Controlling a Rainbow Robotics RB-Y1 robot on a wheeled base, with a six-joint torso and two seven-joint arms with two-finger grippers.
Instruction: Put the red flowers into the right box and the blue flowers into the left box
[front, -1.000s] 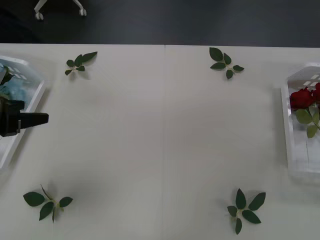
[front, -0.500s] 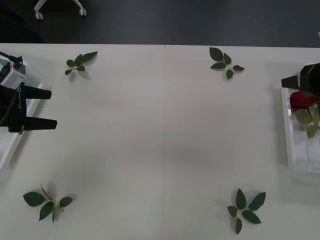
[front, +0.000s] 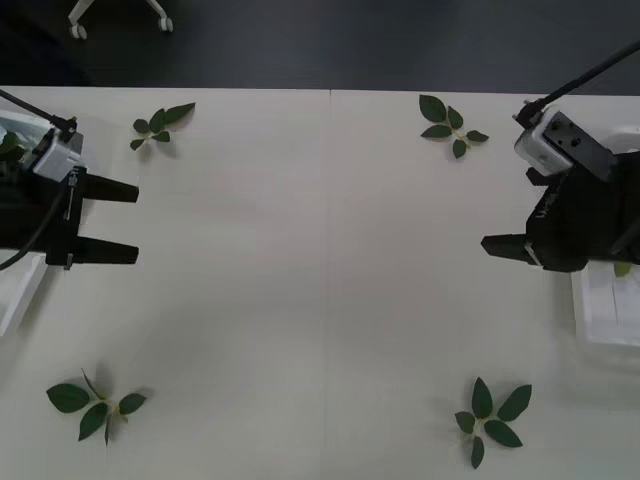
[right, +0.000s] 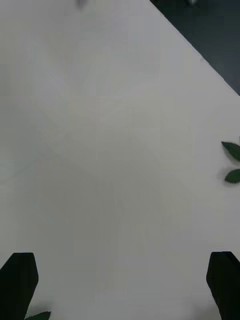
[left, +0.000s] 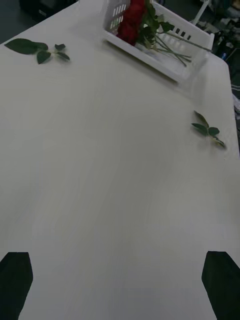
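at 9 o'clock of table (front: 320, 260): left gripper (front: 108, 220), fingers spread wide, holding nothing, over left box (front: 20, 295) edge. at 3 o'clock: right gripper (front: 500, 246), fingers wide apart per wrist view, nothing held, beside right box (front: 605, 320). red flowers (left: 131, 22) lying inside right box. blue flowers not discernible.

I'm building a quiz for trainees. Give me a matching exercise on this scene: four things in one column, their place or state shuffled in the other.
1. left gripper
2. right gripper
3. red flowers
4. leaf sprigs

A. inside the right box
B. open, at the table's right side
C. loose on the table
D. open, at the table's left side

Pairs: 1-D, 2-B, 3-A, 4-C
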